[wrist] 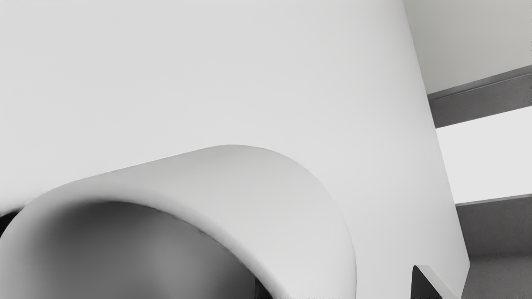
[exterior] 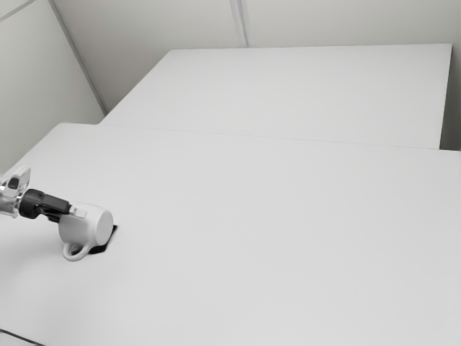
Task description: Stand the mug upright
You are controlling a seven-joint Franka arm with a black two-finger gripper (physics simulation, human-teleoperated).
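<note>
Mug [exterior: 85, 227] on its side on the worktop [exterior: 252, 238], mouth toward the claw, handle [exterior: 68, 252] low on the side facing the exterior camera, a dark flat patch [exterior: 101, 247] just under and beside it. Good handling, as I judge: close squarely on the wall, raise enough for handle clearance, roll base downward, lower gently. Mug sits right at the claw [wrist: 345, 286]; claw wide, wall between its fingers, one apparently inside the mouth, the other outside, apart from the wall.
</note>
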